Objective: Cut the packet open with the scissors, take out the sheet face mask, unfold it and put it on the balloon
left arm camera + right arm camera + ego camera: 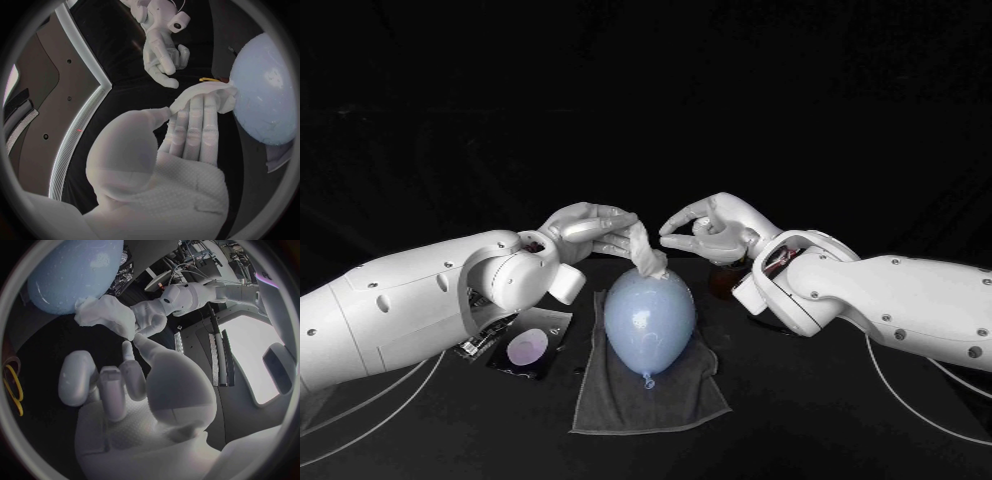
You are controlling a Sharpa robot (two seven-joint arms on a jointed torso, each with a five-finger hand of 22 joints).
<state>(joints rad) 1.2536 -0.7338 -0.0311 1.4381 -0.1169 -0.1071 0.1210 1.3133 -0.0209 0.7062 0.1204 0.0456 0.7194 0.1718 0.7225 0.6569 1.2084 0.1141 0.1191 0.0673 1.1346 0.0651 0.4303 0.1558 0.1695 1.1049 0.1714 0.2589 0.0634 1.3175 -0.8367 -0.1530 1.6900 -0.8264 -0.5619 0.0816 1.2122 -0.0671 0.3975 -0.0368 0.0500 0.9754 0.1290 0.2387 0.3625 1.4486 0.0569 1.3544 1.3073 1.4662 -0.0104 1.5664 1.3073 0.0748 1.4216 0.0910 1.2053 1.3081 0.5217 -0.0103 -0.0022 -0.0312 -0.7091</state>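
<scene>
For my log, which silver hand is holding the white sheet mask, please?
The left hand grips the white sheet mask; the right hand holds nothing.

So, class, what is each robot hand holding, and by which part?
The left hand grips the sheet face mask by its upper end; its lower end touches the balloon. The right hand holds nothing.

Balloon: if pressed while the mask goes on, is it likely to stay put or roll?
Probably light for its size and apt to roll: the balloon is rounded and lies loose on a towel, which may slow it slightly. Its taut, shiny skin suggests it would yield under pressure. The mask held by the left robot hand hangs bunched, so it looks floppy.
</scene>
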